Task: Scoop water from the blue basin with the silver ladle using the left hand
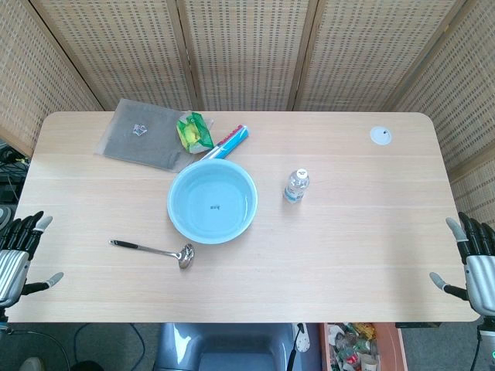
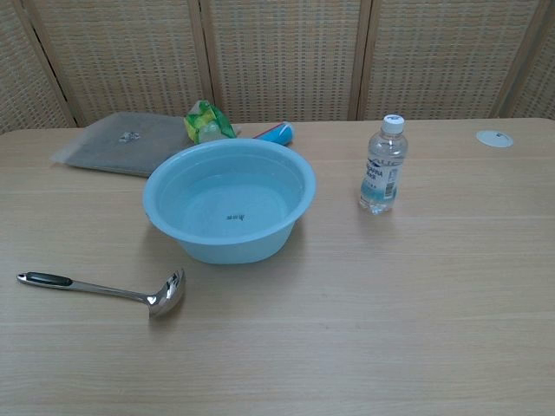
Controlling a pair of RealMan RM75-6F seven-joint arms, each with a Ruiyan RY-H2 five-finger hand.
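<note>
Ladle: silver ladle (image 2: 108, 290) lies flat on the desk (image 2: 416, 329) just in front of the blue basin (image 2: 229, 204), black-tipped handle pointing left, polished bowl nearest the basin, apart from it.
Left hand: left hand (image 1: 18, 251) hangs off the desk's left edge, fingers spread, holding nothing, well apart from the ladle.
Right hand: right hand (image 1: 473, 259) likewise spread and empty at the right edge.
Basin: smooth pale-blue plastic, round, flared walls, shallow clear water inside.
Risk, grip: thin glossy handle lying flush on the wood looks hard to pick up; I'd expect it to slide or roll.
Risk, spill: light basin could shift or slop if the ladle knocks its rim.
Bottle: clear plastic water bottle (image 2: 382, 165) upright to the right of the basin, could tip if bumped.
</note>
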